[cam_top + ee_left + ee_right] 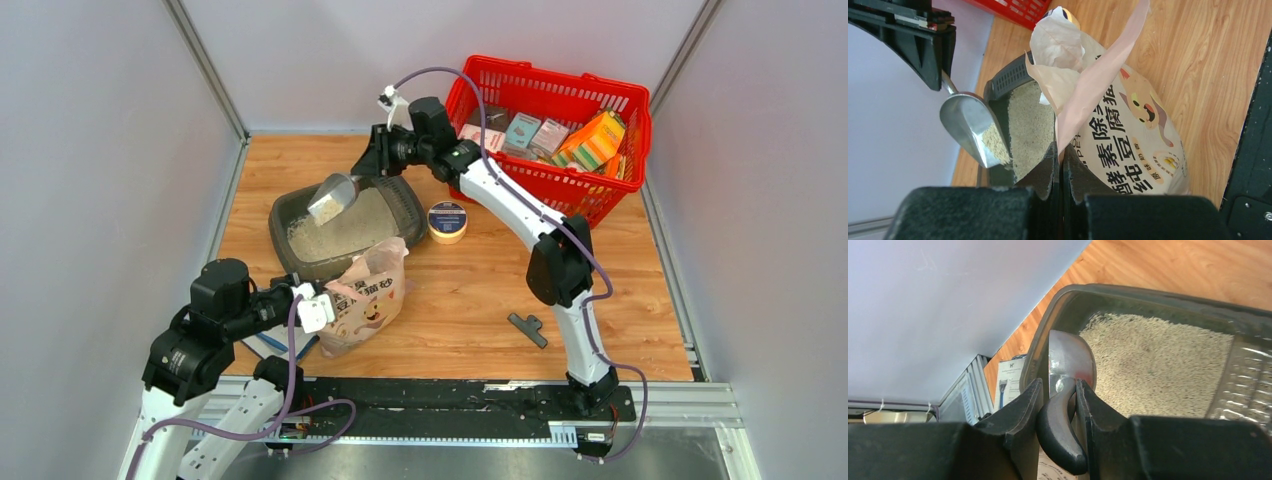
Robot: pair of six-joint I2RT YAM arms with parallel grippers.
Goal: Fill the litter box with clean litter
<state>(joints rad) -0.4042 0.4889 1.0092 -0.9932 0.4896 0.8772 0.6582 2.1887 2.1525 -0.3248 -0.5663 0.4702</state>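
Tipping scoop, clamped in right claw, above litter box: keep mouth inside rim, pour slowly. Beside the box, left claw pinches bag, steadying it.

The left arm is crouching low beside its base with the elbow raised. The left gripper is pressing its fingers tight together on the torn edge of the bag. The right arm is stretching far forward and to the left, and the right gripper is clamping the dark handle of the scoop between partly parted fingers.
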